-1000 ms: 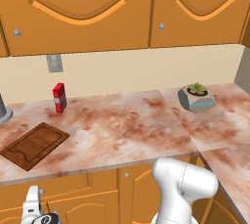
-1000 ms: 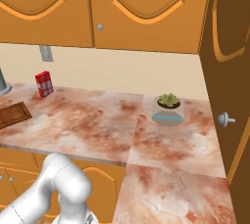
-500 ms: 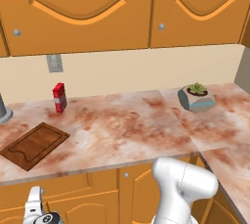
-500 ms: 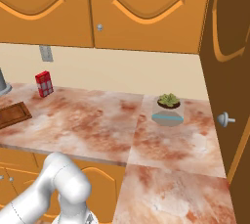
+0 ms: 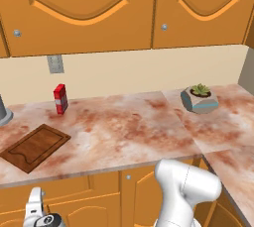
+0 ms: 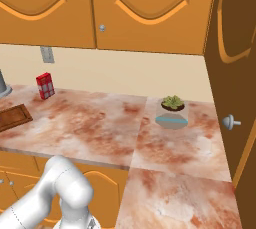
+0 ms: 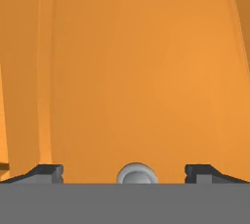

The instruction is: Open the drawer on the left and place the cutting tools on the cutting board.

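We've got the gripper (image 7: 131,173) spread wide, right up against the orange drawer (image 7: 146,81) front, its round silver knob (image 7: 136,174) sitting between the fingertips (image 7: 48,171). The cutting board (image 5: 34,146) lies on the counter (image 5: 129,132), far left, near a red carton (image 5: 60,98).

No legible text, labels, brands or numbers anywhere. The small red box (image 5: 60,98) on the counter (image 5: 129,132) shows pale patches on its faces, too blurred to read as print. The wall plate (image 5: 55,64) above it is blank grey. The cutting board (image 5: 34,146) bears no markings.
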Available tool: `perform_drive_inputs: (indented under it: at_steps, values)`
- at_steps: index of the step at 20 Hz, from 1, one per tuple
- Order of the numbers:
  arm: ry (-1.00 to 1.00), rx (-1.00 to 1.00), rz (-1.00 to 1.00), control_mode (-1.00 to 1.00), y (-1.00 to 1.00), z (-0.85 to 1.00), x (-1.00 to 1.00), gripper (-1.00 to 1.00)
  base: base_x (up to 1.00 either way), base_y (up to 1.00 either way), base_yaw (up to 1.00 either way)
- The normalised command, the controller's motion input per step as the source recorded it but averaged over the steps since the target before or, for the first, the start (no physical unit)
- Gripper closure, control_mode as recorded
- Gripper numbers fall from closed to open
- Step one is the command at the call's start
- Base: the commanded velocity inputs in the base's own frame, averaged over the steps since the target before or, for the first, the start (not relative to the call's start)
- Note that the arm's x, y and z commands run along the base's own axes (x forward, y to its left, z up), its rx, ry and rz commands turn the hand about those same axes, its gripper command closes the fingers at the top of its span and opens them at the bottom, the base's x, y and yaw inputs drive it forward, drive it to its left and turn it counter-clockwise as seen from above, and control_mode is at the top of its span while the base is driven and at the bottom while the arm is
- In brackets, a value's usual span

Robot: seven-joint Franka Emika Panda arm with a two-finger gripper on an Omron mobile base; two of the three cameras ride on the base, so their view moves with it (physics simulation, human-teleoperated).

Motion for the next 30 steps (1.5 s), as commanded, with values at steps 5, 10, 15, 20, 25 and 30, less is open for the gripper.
perform_drive_inputs:
  at_steps: [5, 10, 15, 20, 25, 30]
  values:
    - [-0.04, 0.0, 0.0, -1.0, 0.0, 0.0, 0.09, -1.0, 0.0, 0.0, 0.0]
    - [-0.04, 0.0, 0.0, -1.0, 0.0, -0.02, 0.06, -1.0, 0.0, 0.0, 0.0]
    - [-0.01, 0.0, 0.0, -1.0, 0.0, -0.15, 0.0, -1.0, 0.0, 0.0, 0.0]
    - [0.0, 0.0, 0.0, -1.0, 0.0, -0.3, 0.0, -1.0, 0.0, 0.0, 0.0]
    - [0.0, 0.0, 0.0, -1.0, 0.0, -0.05, 0.0, -1.0, 0.0, 0.0, 0.0]
    - [0.0, 0.0, 0.0, -1.0, 0.0, 0.0, 0.0, 1.0, 0.0, 0.0, 0.0]
